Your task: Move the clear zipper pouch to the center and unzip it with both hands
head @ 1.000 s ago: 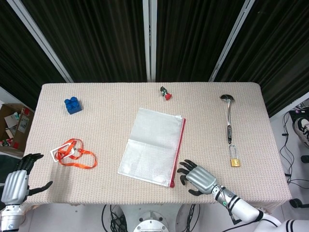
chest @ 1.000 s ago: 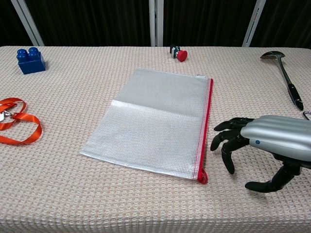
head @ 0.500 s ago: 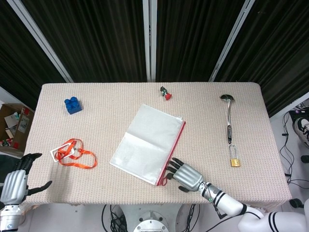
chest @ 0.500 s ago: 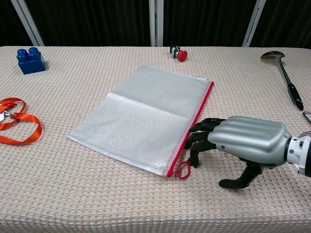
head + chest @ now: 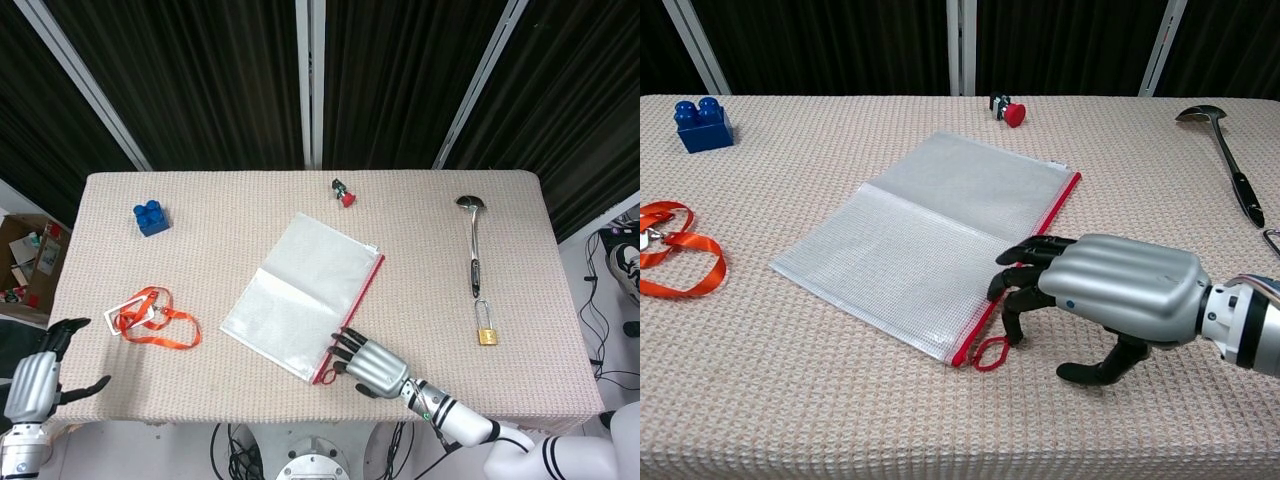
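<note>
Bare worktop [image 5: 430, 260] lies right of the pouch [image 5: 300, 295]; the lanyard [image 5: 150, 318] lies to its left.

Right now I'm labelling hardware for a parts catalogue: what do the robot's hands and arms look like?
Both the right hand and the left hand have smooth silver-grey backs and black segmented fingers. The right wrist is a silver cuff with small coloured marks, and its forearm behind that is white with black bands. The left arm is hardly visible.
</note>
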You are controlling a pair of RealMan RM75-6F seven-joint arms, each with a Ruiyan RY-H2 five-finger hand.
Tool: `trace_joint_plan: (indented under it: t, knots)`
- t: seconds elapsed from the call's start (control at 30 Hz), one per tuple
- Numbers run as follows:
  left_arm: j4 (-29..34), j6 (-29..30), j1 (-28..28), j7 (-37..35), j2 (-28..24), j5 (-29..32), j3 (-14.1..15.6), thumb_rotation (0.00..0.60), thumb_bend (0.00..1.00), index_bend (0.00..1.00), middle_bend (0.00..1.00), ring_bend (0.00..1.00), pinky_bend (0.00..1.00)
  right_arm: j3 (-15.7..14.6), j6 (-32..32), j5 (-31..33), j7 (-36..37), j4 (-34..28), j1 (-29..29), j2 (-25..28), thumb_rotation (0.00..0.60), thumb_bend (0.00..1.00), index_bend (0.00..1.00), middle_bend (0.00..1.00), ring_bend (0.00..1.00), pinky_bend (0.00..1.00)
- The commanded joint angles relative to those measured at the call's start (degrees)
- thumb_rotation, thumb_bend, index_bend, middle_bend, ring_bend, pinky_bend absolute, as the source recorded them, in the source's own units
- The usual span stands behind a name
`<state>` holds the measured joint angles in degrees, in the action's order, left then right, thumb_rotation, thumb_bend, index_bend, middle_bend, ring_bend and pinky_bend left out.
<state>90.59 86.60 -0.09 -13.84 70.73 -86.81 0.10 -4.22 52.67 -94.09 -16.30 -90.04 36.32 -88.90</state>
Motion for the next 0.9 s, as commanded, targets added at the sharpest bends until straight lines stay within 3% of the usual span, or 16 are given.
trace_joint_plan:
  t: [0.03,0.3,0.6,0.9]
  knots:
    - [0.1,-0.2,0.0,-0.3,-0.2,0.0,0.1,0.6,0.09,0.17,0.16,0.1,0.16,0.1,0.4,-0.7,-0.3,0.7,0.3,-1.0,0.6,0.24,0.4,0.16,0.0,0.0]
    - [0.4,-0.2,0.1,-1.0,-0.7,-0.1,0.4,0.6,0.09,0.17,0.15,0.1,0.16,0.7,-0.6,-1.3,-2.0,3.0,1.6,-3.4,0.6,0.25,0.42,0.16,0.0,0.0]
    - [0.2,0.0,0.4,-2.0,-0.7,-0.2,0.5,0.6,0.09,0.17,0.15,0.1,0.16,1.0,-0.5,-1.5,-1.3,5.9,2.5,-5.0,0.6,0.32,0.52,0.16,0.0,0.0]
    - [-0.4,0.3,0.5,-3.1,-0.7,-0.7,0.6,0.6,0.09,0.16,0.15,0.1,0.16,0.3,2.5,-4.6,-0.3,10.4,2.8,-7.4,0.6,0.31,0.52,0.16,0.0,0.0]
